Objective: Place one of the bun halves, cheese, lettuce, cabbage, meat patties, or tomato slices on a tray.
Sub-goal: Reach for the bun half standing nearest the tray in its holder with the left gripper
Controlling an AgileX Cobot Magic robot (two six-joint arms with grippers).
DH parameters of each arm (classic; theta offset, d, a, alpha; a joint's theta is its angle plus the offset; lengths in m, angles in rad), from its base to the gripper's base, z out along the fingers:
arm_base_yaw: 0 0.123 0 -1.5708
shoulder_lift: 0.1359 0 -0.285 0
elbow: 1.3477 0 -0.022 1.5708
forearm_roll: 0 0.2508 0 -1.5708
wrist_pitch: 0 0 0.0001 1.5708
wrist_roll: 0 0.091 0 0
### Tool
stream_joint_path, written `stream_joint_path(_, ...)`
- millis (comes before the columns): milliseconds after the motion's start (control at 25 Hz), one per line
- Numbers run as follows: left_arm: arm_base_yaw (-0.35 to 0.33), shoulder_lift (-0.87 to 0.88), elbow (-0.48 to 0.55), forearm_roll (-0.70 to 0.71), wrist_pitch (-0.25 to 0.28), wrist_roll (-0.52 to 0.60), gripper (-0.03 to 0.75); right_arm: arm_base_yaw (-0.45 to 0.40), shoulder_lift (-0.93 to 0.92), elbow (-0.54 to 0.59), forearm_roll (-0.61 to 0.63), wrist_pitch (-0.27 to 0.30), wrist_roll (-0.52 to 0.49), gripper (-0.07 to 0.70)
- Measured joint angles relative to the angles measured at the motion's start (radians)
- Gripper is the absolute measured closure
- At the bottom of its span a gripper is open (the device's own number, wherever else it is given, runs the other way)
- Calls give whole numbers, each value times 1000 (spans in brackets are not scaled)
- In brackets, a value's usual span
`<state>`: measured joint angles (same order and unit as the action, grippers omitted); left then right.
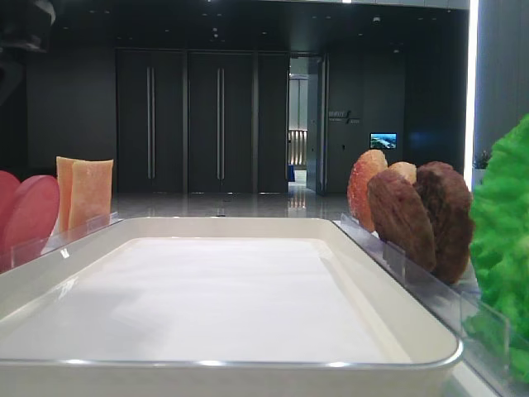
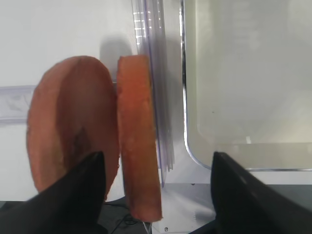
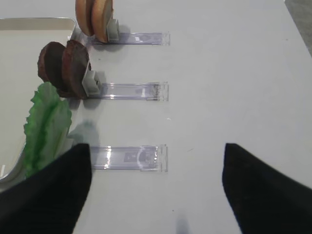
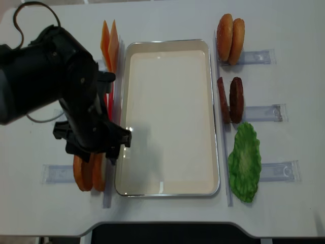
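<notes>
Left hand [image 2: 156, 195] wide open, holding nothing, jaws straddling upright bun halves [image 2: 139, 141] in rack beside empty tray [image 4: 167, 117]; stood on edge for easy pinching. Right hand [image 3: 156, 190] open, idle.

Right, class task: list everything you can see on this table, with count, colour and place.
tray: one, white, centre, empty
cheese: two, orange, left, far end
tomato slices: two seen, red, left, middle
orange-brown discs: two, left, near end
bun halves: two, golden-brown, right, far end
meat patties: two, dark brown, right, middle
lettuce: one, green, right, near end
clear holders: several, beside the food
left gripper: black, open, over the discs
right gripper: black, open, above the table
</notes>
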<state>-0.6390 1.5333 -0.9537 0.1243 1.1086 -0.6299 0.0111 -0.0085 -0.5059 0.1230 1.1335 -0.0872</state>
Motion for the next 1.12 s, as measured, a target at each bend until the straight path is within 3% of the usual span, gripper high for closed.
stream_joint_path(480,-2,7,0,0,28,2,200,0,0,0,0,0,0,103)
stream_joint_path(1120,0,37,0,19,43,11,302,0,0,0,0,0,0,103)
